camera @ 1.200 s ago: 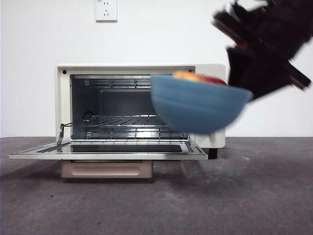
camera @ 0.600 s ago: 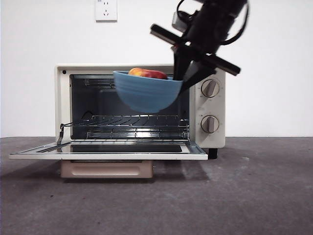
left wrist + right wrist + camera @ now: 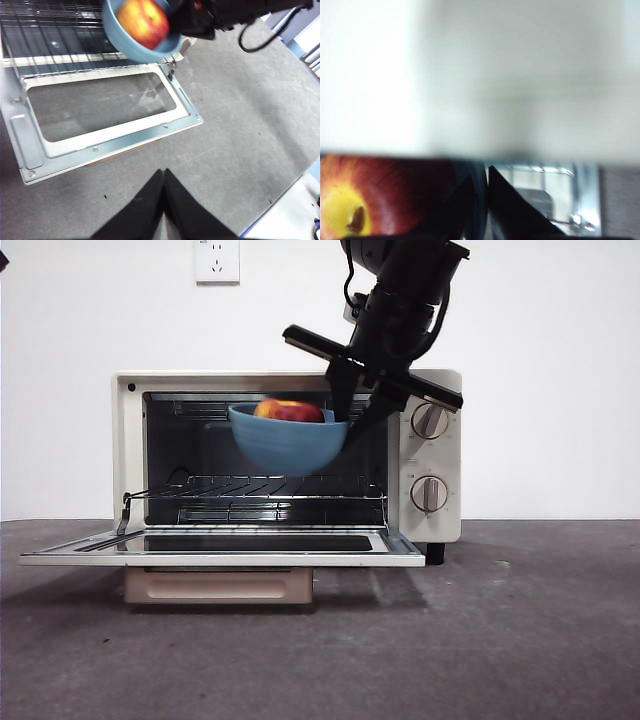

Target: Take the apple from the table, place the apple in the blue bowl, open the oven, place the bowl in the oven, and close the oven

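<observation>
Looking across the bench (image 3: 520, 640) from the front, you've got the oven (image 3: 130, 455) sitting with its door (image 3: 220, 545) dropped flat and fully open, so the cavity mouth is clear. The wire rack (image 3: 260, 485) sits inside, low in the cavity, and the two knobs (image 3: 428, 420) are on the panel to the right of the opening. A wall socket (image 3: 217, 260) is on the white wall above, well out of the way.

Your right pincer (image 3: 345, 410) comes down from the top of the frame, dark and bulky, passing just above the upper knob. It's clamped on the right-hand rim of the blue bowl (image 3: 285, 445). In the right wrist view you can see the rim wedged between the two jaws (image 3: 480, 200), which are nearly closed around the thin wall.

The bowl hangs in the air right at the oven's mouth, in the upper half of the opening, above the rack and not touching it. It's mouth-up, tipped just a little, and the pincer side looks a bit lower. The apple (image 3: 288, 410) sits inside, poking above the rim. From the right wrist camera its yellow stem dimple (image 3: 355, 220) faces the lens.

Your left pincer (image 3: 163, 190) is parked high over the bench in front of the open door, jaws pressed together, gripping nothing. From up there you see the bowl (image 3: 125, 42) and apple (image 3: 142, 22) over the rack's front edge.
</observation>
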